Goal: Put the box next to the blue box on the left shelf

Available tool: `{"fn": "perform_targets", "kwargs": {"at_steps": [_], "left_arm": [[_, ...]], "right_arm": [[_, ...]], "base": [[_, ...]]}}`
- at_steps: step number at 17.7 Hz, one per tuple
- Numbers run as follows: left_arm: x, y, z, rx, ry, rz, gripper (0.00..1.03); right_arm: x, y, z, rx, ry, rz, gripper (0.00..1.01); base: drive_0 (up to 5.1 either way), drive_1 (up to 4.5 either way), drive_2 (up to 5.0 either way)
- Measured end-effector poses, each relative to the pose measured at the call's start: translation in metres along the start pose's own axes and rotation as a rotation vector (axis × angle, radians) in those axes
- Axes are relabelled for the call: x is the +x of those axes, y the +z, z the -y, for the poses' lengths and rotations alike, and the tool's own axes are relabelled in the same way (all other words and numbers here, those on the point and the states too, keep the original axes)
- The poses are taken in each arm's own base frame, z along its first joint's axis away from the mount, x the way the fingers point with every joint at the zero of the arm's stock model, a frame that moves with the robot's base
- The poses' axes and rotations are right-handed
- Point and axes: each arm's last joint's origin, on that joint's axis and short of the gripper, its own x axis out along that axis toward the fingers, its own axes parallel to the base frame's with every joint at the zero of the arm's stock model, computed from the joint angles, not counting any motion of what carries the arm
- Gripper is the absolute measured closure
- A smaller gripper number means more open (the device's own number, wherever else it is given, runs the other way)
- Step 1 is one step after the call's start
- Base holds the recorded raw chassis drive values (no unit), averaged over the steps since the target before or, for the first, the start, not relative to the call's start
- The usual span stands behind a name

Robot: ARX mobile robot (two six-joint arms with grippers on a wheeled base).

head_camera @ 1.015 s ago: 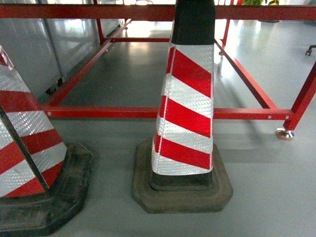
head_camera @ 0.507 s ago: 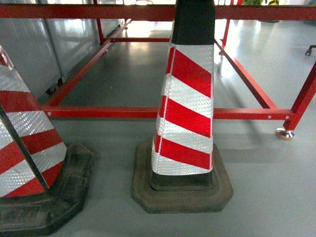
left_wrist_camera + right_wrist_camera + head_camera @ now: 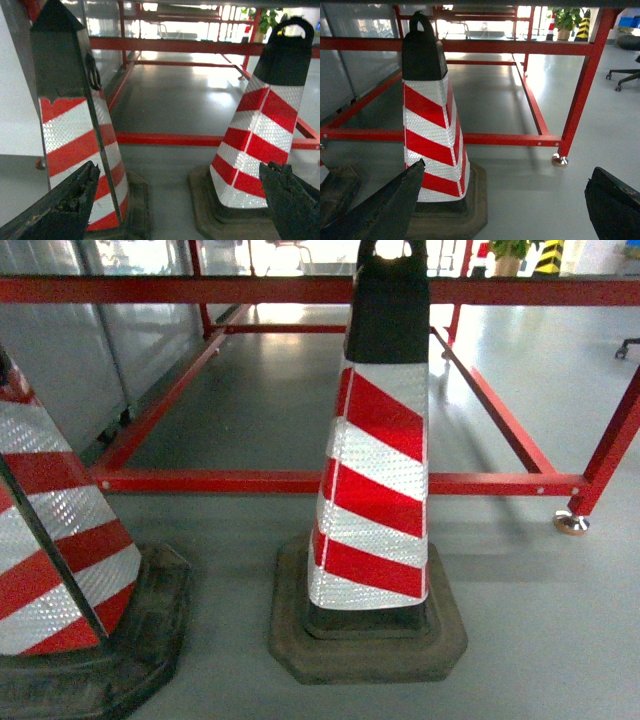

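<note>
**Two traffic cones before red frame, both grippers empty**

Head view showed a red-and-white striped traffic cone [image 3: 372, 490] on a dark rubber base, a second cone [image 3: 50, 540] at the left edge, both on grey floor [image 3: 560, 640]. Red steel frame [image 3: 300, 480] stood behind, chrome foot [image 3: 571, 524] at its right leg. Left gripper [image 3: 175, 200] jaws spread wide, nothing between them. Right gripper [image 3: 505, 200] likewise released, empty. Blue crate and roller shelf not in any view. Potted plant [image 3: 565, 20] and office chair [image 3: 625, 75] in the background. No readable writing or labels. Bit of a blue object in the background at top right.
</note>
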Motion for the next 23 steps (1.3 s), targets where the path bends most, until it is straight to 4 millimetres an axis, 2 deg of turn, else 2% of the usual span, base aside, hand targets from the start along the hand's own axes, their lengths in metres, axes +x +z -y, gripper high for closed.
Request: {"fn": "perform_targets", "kwargs": {"at_steps": [23], "left_arm": [[0.0, 0.0003, 0.0, 0.011, 0.0, 0.003, 0.05]], "right_arm": [[0.0, 0.0001, 0.0, 0.001, 0.0, 0.001, 0.03]], "base": [[0.0, 0.0, 0.0]]}}
